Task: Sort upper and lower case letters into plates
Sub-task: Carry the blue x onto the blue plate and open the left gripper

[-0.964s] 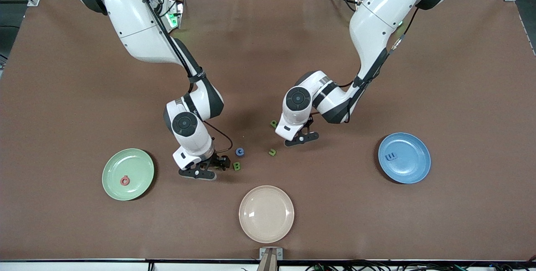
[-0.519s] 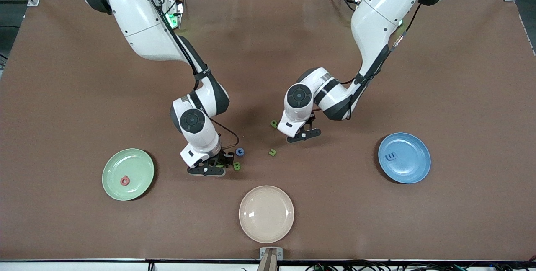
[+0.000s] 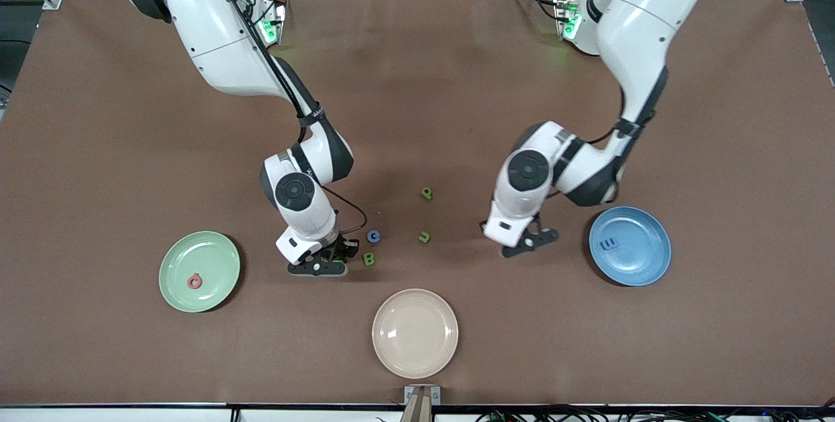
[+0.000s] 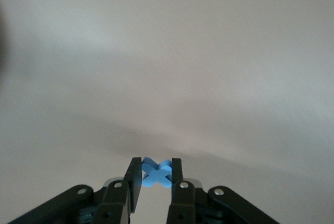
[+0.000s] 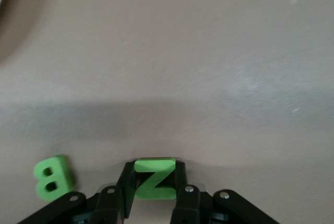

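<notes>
Our left gripper (image 3: 530,244), clamping a blue X (image 4: 156,172), has swung toward the blue plate (image 3: 646,265) at its three o'clock, while our right gripper (image 3: 324,264) pinches a green Z (image 5: 154,182).

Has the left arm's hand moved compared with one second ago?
Yes. The left hand, shut on a blue X-shaped toy letter, has moved toward the glossy round blue plate, away from the green letters.

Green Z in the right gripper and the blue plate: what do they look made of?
The green Z, clamped in the right gripper, looks like matte foam or soft plastic: chunky, flat colour, no shine, though which one can't be settled. The blue plate, toward the left arm's end of the table, looks like glazed ceramic or melamine: smooth, with a soft sheen along its rim.
</notes>
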Action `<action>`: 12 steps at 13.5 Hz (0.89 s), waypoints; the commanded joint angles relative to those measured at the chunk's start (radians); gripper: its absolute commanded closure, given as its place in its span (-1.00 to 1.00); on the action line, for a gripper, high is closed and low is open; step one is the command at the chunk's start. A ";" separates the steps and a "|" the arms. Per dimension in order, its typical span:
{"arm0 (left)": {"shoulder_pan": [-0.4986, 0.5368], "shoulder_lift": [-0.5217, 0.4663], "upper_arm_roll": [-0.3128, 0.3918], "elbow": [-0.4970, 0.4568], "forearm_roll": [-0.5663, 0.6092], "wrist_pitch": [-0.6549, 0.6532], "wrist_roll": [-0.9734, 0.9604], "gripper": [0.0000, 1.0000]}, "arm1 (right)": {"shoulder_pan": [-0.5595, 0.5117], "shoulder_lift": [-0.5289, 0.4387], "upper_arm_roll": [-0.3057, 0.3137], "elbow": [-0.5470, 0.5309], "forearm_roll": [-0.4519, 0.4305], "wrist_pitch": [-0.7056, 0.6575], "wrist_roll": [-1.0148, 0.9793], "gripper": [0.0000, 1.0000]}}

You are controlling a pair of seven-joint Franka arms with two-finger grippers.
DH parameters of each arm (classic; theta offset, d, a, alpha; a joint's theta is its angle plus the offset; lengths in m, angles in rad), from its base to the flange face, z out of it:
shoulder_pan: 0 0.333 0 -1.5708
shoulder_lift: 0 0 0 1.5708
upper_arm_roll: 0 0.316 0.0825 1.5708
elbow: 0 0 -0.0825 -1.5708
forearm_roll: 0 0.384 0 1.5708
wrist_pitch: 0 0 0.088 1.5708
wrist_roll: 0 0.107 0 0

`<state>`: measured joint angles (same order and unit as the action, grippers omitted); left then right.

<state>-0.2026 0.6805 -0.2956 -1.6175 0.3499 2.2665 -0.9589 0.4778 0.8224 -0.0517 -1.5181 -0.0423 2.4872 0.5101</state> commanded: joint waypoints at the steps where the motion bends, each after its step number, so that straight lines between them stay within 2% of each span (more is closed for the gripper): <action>1: 0.106 -0.050 -0.008 -0.019 0.023 -0.071 0.170 1.00 | -0.105 -0.040 0.010 0.065 0.010 -0.118 -0.068 0.89; 5: 0.258 -0.068 -0.010 -0.030 0.023 -0.151 0.435 0.96 | -0.253 -0.052 0.007 0.087 0.009 -0.143 -0.423 0.88; 8: 0.359 -0.058 -0.010 -0.032 0.023 -0.162 0.578 0.89 | -0.347 -0.052 0.007 0.079 0.007 -0.145 -0.683 0.84; 9: 0.382 -0.053 -0.010 -0.032 0.023 -0.162 0.606 0.47 | -0.376 -0.046 0.007 0.076 0.007 -0.143 -0.752 0.72; 10: 0.388 -0.053 -0.010 -0.030 0.021 -0.162 0.603 -0.32 | -0.392 -0.042 0.007 0.073 0.008 -0.143 -0.789 0.48; 11: 0.400 -0.058 -0.011 -0.030 0.021 -0.163 0.618 -0.96 | -0.393 -0.039 0.007 0.070 0.009 -0.143 -0.798 -0.14; 12: 0.407 -0.065 -0.013 -0.025 0.017 -0.163 0.615 -1.00 | -0.389 -0.039 0.007 0.058 0.009 -0.143 -0.792 -0.79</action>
<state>0.1984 0.6356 -0.2955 -1.6383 0.3562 2.1138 -0.3470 0.0881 0.7924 -0.0616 -1.4311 -0.0420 2.3422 -0.2572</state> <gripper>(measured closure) 0.599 0.586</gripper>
